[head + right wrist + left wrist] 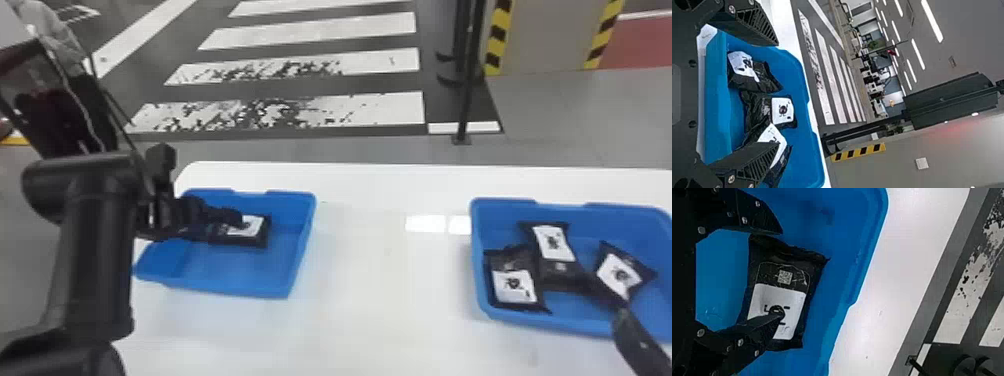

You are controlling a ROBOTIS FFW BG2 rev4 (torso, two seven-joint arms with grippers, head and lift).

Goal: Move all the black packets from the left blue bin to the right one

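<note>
My left gripper is down in the left blue bin, over a black packet with a white label. In the left wrist view the left gripper has its fingers wide apart, one at each end of the packet; one fingertip overlaps the label. The right gripper is at the near edge of the right blue bin, where three black packets lie: one at left, one in the middle, one at right. From the right wrist, the right gripper stands open before them.
Both bins stand on a white table, with a wide stretch of tabletop between them. Behind the table, a thin black post rises from the floor. A dark-framed object is at the far left, behind the left arm.
</note>
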